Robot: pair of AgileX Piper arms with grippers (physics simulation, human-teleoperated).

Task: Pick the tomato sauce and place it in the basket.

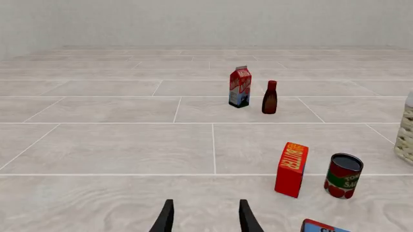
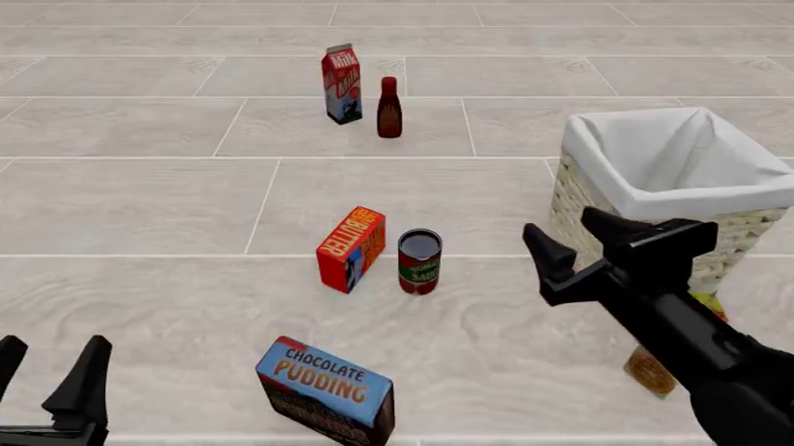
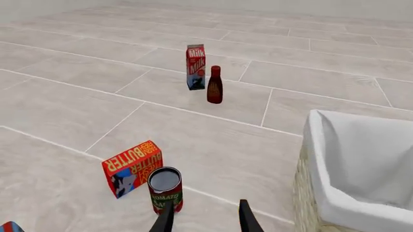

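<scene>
The tomato sauce (image 2: 419,262) is a small red can with a green band, standing upright on the floor just right of a butter box. It also shows in the left wrist view as the tomato sauce (image 1: 343,175) and in the right wrist view as the tomato sauce (image 3: 166,189). The wicker basket (image 2: 583,200) with white lining stands at the right, seen too as the basket (image 3: 317,159). My right gripper (image 2: 574,237) hovers open between can and basket, touching neither. My left gripper (image 2: 47,367) is open and empty at the near left.
A red butter box (image 2: 351,248) stands beside the can. A chocolate pudding box (image 2: 326,390) lies nearer. A milk carton (image 2: 341,84) and a dark bottle (image 2: 389,108) stand far back. An orange object (image 2: 648,370) sits partly hidden under the right arm.
</scene>
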